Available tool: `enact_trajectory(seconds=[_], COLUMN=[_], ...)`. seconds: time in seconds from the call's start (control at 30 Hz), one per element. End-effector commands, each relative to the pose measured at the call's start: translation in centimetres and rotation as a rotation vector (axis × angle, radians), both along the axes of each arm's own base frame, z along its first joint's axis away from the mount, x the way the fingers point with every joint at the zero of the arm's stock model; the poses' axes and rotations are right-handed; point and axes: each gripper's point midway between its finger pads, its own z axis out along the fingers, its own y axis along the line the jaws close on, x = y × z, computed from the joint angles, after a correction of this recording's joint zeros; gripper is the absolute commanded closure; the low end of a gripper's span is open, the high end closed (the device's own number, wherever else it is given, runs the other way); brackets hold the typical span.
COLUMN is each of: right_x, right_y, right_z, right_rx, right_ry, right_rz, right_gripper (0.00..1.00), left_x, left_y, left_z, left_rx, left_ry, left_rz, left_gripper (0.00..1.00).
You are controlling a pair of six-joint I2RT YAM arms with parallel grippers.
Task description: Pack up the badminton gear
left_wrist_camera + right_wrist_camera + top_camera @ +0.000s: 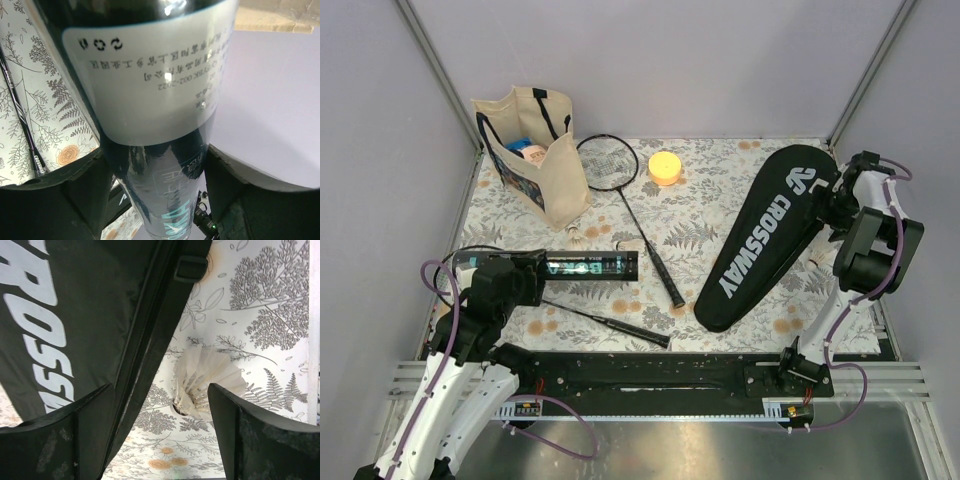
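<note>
From above, a beige tote (552, 175) stands open at the far left corner of the floral cloth (710, 215). Inside it are a blue packet and a pale round item; what else it holds is hidden. One racket (632, 215) lies beside the tote, its head near an orange disc (665, 168). The second racket (620, 330) lies at the near edge, close to the left arm. The black tube (580, 266) is held up above the cloth, and the left gripper (520, 272) is around its middle. Two shuttlecocks (582, 233) lie loose just beyond the tube. The cover (770, 235) lies flat on the right. Whether it has anything in it cannot be told. The right gripper (830, 225) hangs at its right edge, where another shuttlecock lies.

In the left wrist view, the tube fills the whole gap between the fingers (75, 200). Both pads sit against its sides, so the gripper is clamped on it. A white printed label wraps the tube, and its contents cannot be seen. A racket shaft lies on the cloth to the left.

In the right wrist view, the fingers (65, 440) stand wide apart and grip nothing. Between them, a white shuttlecock lies on the cloth just beside the cover's zipped edge, with the cover's white lettering to the left.
</note>
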Motion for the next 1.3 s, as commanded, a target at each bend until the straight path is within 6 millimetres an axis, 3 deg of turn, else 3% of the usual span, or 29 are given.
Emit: enact_trajectory(seconds=[0.0, 0.27, 0.43, 0.83, 0.97, 1.27], right_x=[1.7, 1.1, 0.9, -0.3, -0.6, -0.5], right_y=[-0.2, 0.0, 0.3, 0.7, 1.0, 2.0], right_z=[1.8, 0.5, 0.2, 2.1, 3.1, 5.1], right_rx=[0.069, 0.133, 0.165, 0.153, 0.15, 0.177], right_ry=[-0.08, -0.042, -0.031, -0.048, -0.074, -0.139], right_rz=[0.019, 0.01, 0.016, 0.01, 0.008, -0.037], right_gripper=[0.17, 0.2, 0.29, 0.85, 1.0, 1.0], left_x=[0.7, 0.8, 0.8, 0.7, 0.6, 0.2], left_y=[0.2, 0.1, 0.1, 0.1, 0.2, 0.7], left_z=[3.3, 3.4, 3.7, 3.3, 3.2, 3.5], left_rx=[-0.007, -0.01, -0.005, -0.012, -0.011, -0.003], left_ry=[-0.106, -0.103, -0.11, -0.101, -0.104, -0.125], left_rz=[0.013, 0.01, 0.007, 0.008, 0.012, 0.026], left_gripper=[0.54, 0.54, 0.55, 0.55, 0.55, 0.55])
